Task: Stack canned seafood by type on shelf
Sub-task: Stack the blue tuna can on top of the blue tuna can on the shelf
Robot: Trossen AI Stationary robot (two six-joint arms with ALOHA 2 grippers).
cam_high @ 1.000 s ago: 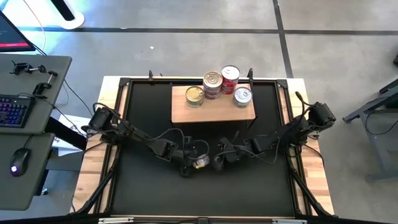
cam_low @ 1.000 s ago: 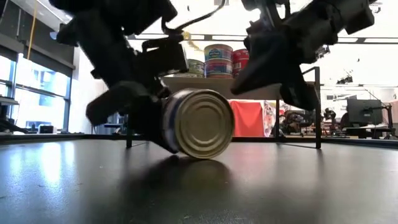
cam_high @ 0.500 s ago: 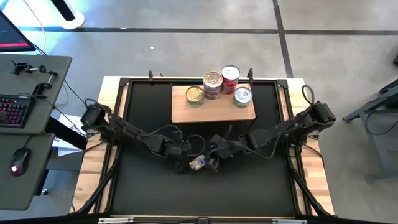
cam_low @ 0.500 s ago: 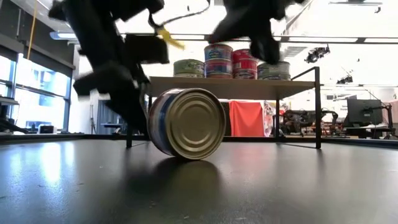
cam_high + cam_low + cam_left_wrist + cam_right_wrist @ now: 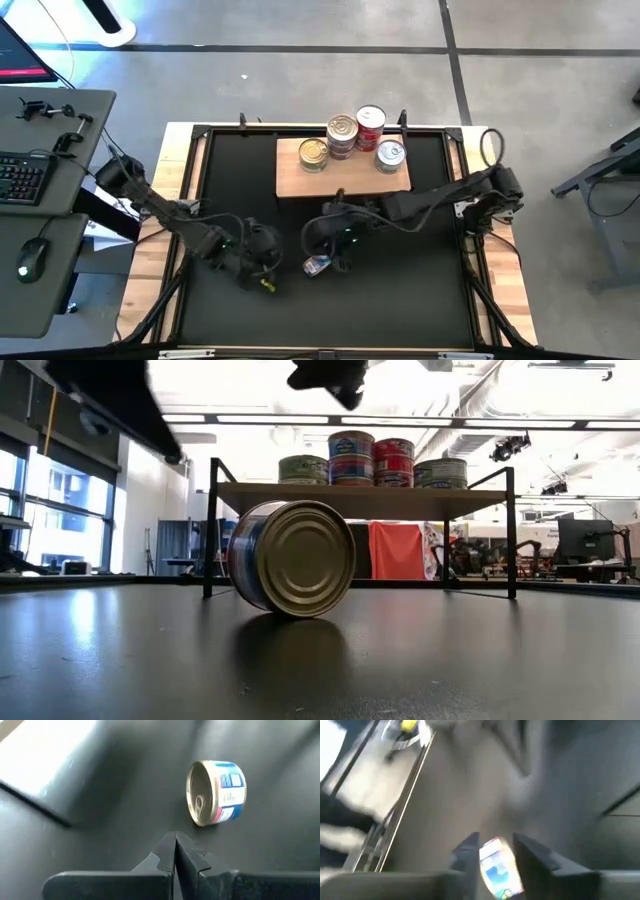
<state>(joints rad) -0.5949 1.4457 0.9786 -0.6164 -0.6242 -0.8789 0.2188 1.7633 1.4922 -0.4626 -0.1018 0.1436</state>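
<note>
The right claw [image 5: 495, 840] hangs over the black mat [image 5: 400, 300] with its two fingers [image 5: 466, 851] parted by a moderate gap and nothing gripped. Its own camera shows a blue-labelled tin [image 5: 498, 866] in line with that gap. That picture is smeared, so contact is hard to judge there, but the low view shows this tin [image 5: 292, 558] standing free on its rim on the mat, gold end toward the camera. Only a dark shape that is probably this claw [image 5: 328, 374] shows well above it. From overhead the claw [image 5: 328, 242] sits just over the tin [image 5: 318, 265], on the tin's shelf side. Beyond the claw, away from the mat's near edge, stands the shelf [image 5: 345, 180], a light wooden board on thin black legs. It carries four groups of tins: a green-sided one [image 5: 313, 153], a two-high stack [image 5: 341, 131], a red stack [image 5: 370, 124] and a single silver-topped one [image 5: 390, 155]. To the other side of the loose tin from the right claw, near but apart, the left claw [image 5: 175, 842] is well above the mat with its fingers pressed together on nothing, the tin [image 5: 216, 793] lying ahead of it.
</note>
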